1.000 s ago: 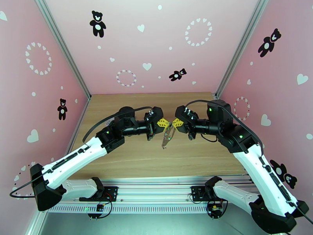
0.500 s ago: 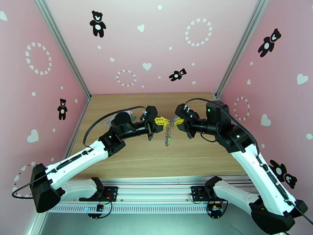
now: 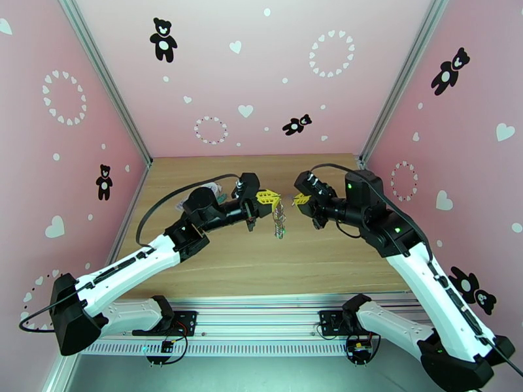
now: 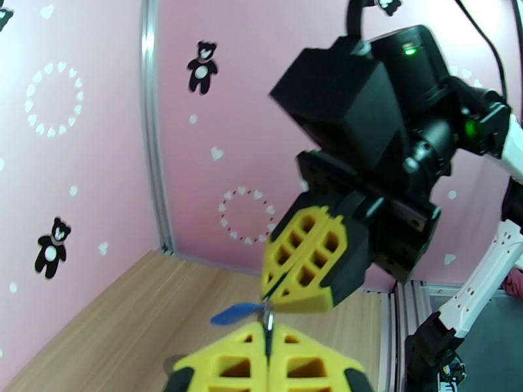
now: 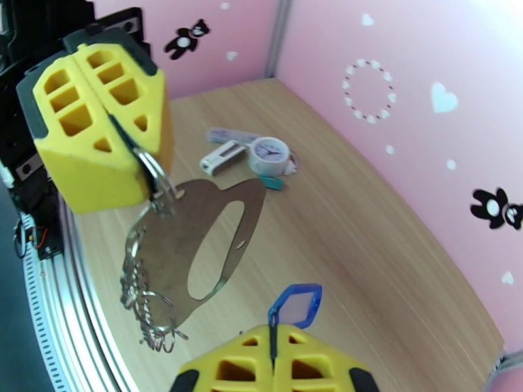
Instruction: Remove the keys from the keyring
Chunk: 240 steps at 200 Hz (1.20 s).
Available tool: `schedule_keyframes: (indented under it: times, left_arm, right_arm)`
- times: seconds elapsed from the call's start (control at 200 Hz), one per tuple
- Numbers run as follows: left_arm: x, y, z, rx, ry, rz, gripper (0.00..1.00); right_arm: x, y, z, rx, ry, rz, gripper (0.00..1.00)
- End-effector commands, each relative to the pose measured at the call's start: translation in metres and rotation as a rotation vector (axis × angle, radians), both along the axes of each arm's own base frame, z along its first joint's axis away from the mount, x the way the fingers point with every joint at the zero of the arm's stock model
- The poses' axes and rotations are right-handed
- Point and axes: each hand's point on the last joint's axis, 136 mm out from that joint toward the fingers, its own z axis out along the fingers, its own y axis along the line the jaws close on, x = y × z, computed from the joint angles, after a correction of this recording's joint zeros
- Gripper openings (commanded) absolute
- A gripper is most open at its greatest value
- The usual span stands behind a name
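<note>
My left gripper (image 3: 269, 196) is shut on a metal ring at the top of the keyring (image 3: 280, 221), which hangs above the table. In the right wrist view the mauve-brown holder (image 5: 196, 243) dangles from the left gripper (image 5: 140, 164), with a bunch of small metal rings (image 5: 147, 308) along its lower edge. My right gripper (image 5: 273, 331) is shut on the key with the blue tag (image 5: 297, 305), held apart from the holder. The left wrist view shows the blue tag (image 4: 235, 315) between the left gripper (image 4: 268, 328) and the right gripper (image 4: 274, 296). I cannot make out a green tag.
On the table behind the left arm lie a white round clock-face charm (image 5: 269, 155) with a teal clip, a small white clip (image 5: 222, 158) and a pale strip (image 5: 232, 135). Pink walls enclose the wooden table (image 3: 314, 262) on three sides.
The two grippers, touching a second ago, have drawn apart. The left gripper has moved back and left with the keyring, which now hangs straighter. The right gripper has shifted slightly right.
</note>
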Motion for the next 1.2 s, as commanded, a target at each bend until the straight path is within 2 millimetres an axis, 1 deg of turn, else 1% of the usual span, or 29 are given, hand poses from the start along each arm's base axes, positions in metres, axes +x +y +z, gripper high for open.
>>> schedule_keyframes:
  times: [0.0,0.095,0.15,0.26,0.415,0.495,0.561,0.611,0.666,0.791,0.866,0.911,0.921,0.951,1.021,1.086,1.196]
  left_arm:
    - [0.025,0.021,-0.017,0.058,0.076,0.177,0.0]
    - [0.042,0.035,-0.046,0.107,0.164,0.286,0.0]
    - [0.05,0.044,-0.06,0.113,0.219,0.335,0.0]
    - [0.067,0.063,-0.085,0.107,0.323,0.434,0.0]
    - [0.083,0.082,-0.111,0.111,0.406,0.522,0.0]
    - [0.091,0.09,-0.12,0.094,0.442,0.55,0.0]
    - [0.099,0.098,-0.127,0.083,0.469,0.588,0.0]
    - [0.106,0.103,-0.133,0.086,0.488,0.614,0.0]
    - [0.11,0.107,-0.136,0.077,0.497,0.628,0.0]
    - [0.116,0.114,-0.144,0.06,0.494,0.661,0.0]
    - [0.12,0.119,-0.156,0.078,0.515,0.69,0.0]
    - [0.123,0.12,-0.158,0.065,0.527,0.692,0.0]
    - [0.121,0.122,-0.169,0.079,0.542,0.696,0.0]
    - [0.12,0.123,-0.177,0.078,0.555,0.695,0.0]
    - [0.118,0.124,-0.184,0.064,0.565,0.698,0.0]
    - [0.117,0.129,-0.192,0.065,0.585,0.724,0.0]
    - [0.11,0.134,-0.207,0.055,0.622,0.731,0.0]
  right_arm:
    - [0.019,-0.009,-0.014,0.077,0.058,-0.155,0.0]
    - [0.025,0.003,-0.041,0.184,0.179,-0.177,0.0]
    - [0.028,0.011,-0.062,0.241,0.255,-0.179,0.0]
    - [0.033,0.025,-0.102,0.27,0.364,-0.195,0.0]
    - [0.03,0.051,-0.154,0.246,0.445,-0.199,0.0]
    - [0.026,0.069,-0.175,0.244,0.488,-0.177,0.0]
    - [0.024,0.079,-0.192,0.231,0.514,-0.187,0.0]
    - [0.019,0.09,-0.199,0.238,0.526,-0.161,0.0]
    - [0.015,0.102,-0.209,0.224,0.535,-0.136,0.0]
    - [0.009,0.119,-0.229,0.184,0.574,-0.114,0.0]
    - [0.009,0.124,-0.238,0.176,0.586,-0.12,0.0]
    - [0.009,0.127,-0.243,0.171,0.594,-0.12,0.0]
    - [0.009,0.127,-0.245,0.167,0.597,-0.122,0.0]
    - [0.009,0.129,-0.25,0.162,0.607,-0.129,0.0]
    - [0.007,0.132,-0.26,0.153,0.632,-0.126,0.0]
    - [0.006,0.133,-0.267,0.138,0.647,-0.134,0.0]
    - [0.002,0.135,-0.28,0.114,0.668,-0.135,0.0]
